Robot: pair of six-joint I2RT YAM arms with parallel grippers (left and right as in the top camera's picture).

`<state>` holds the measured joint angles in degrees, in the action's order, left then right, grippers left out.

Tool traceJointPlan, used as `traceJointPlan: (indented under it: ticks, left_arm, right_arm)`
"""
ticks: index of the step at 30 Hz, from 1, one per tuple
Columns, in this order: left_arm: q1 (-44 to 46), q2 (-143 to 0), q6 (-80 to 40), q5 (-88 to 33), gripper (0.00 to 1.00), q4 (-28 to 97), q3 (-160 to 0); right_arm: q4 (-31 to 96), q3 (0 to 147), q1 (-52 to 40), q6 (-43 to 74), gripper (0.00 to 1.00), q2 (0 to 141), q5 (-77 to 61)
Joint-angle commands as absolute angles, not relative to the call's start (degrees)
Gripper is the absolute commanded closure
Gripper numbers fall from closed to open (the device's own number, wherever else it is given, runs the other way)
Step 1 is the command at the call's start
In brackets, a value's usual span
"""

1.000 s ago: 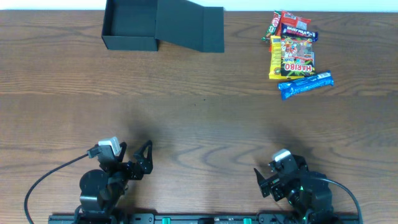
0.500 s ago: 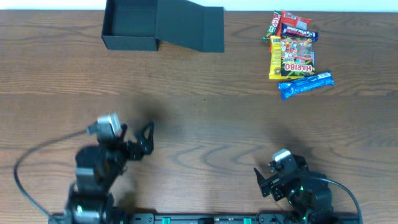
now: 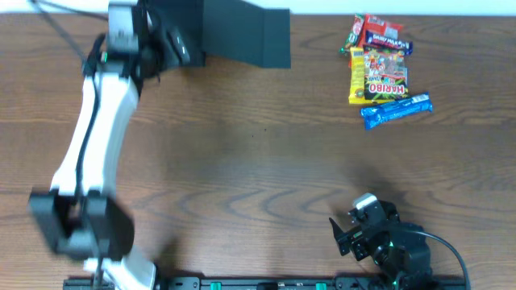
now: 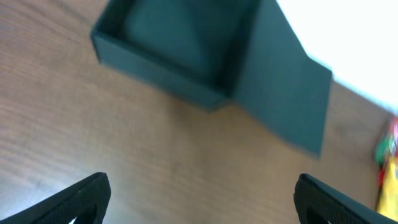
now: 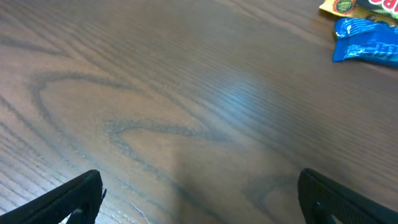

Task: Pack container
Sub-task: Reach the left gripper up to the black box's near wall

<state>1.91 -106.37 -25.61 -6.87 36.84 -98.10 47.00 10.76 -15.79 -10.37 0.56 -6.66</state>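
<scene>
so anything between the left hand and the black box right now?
Nothing visible. In the left wrist view the open black box lies just ahead of the left hand, with only bare wooden table between them. Its lid flap is folded open to the right, and the snack packets sit far off.

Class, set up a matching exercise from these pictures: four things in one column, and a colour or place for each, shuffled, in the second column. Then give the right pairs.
Things:
1. container
2. blue packet
3. left gripper
4. right gripper

Descriptions:
A. near edge of the table, on the right
B. black, lid flap open
C. nearest packet of the snack pile
D. reached out over the far left, at the box

Pairs: 1-B, 2-C, 3-D, 4-A
</scene>
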Motion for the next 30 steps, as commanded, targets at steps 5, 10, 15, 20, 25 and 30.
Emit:
traceJointPlan:
  ticks: [5,10,15,20,25,30]
  left_arm:
    - [-3.7,-126.4,-38.1,-14.4,0.06,42.5,-117.3]
    - [-5.9,-134.1,-41.2,-17.9,0.09,42.6,-121.3]
    - [-6.4,-136.4,-41.4,-17.6,0.13,40.3,-121.4]
    - [-6.4,-136.8,-41.4,-17.4,0.21,38.6,-121.4]
    - [-6.4,-137.8,-42.5,-17.6,0.25,37.8,-121.4]
    - [-6.4,-138.4,-43.2,-17.4,0.28,36.4,-121.4]
  right_arm:
    - [47.0,10.5,-15.3,-9.7,0.01,0.3,-6.9]
    - [47.0,10.5,-15.3,-9.7,0.01,0.3,-6.9]
    - [47.0,10.5,-15.3,-9.7,0.01,0.3,-6.9]
    - [47.0,10.5,-15.3,-9.7,0.01,0.3,-6.9]
    - [47.0,10.5,-15.3,-9.7,0.01,0.3,-6.9]
    - [47.0,10.5,-15.3,-9.7,0.01,0.3,-6.9]
